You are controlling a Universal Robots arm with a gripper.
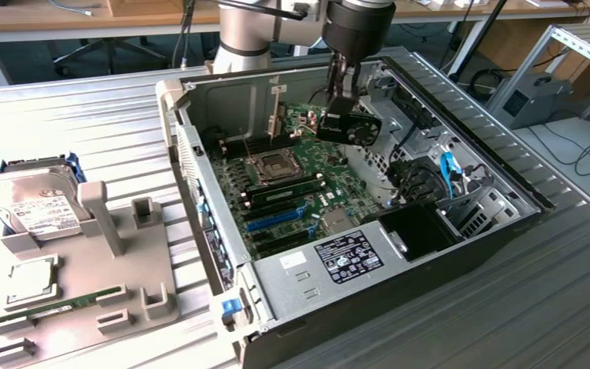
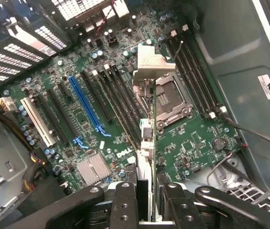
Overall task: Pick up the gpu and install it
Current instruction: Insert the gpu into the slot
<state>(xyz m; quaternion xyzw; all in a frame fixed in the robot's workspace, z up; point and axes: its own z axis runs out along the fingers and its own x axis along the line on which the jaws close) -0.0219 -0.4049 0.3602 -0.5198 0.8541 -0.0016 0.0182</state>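
1. Exterior view, upper centre of the frame: I have the tool (image 1: 344,108) hanging inside the open computer case (image 1: 500,181), its fingers closed on the gpu (image 1: 349,127). The card is off the board, fan shroud facing the camera, above the upper part of the motherboard (image 1: 306,173).

2. Exterior view, left of the frame: the parts tray (image 1: 80,307) on the desk (image 1: 582,307) carries a hard drive (image 1: 34,204) and a memory stick (image 1: 59,306). Both lie well apart from the tool and play no part in this step.

3. Wrist view, lower centre of the frame: the two fingers (image 2: 125,200) clamp the gpu (image 2: 146,143) edge-on, so I see it as a thin strip running up the frame to its pale metal bracket (image 2: 154,64).

4. Wrist view, centre: the card's edge lies between the row of expansion slots, including the blue slot (image 2: 84,102), and the CPU socket (image 2: 170,102). I cannot tell from this angle which slot sits directly beneath it.

5. My judgement of good practice: keep the card's long edge parallel to the slot, confirm alignment along the full slot length, and keep the bracket end toward the case's rear wall.

6. Risks, as I judge them: a tilted card could catch a slot wall, and the loose cables (image 2: 230,162) near the board's corner should stay outside the path.
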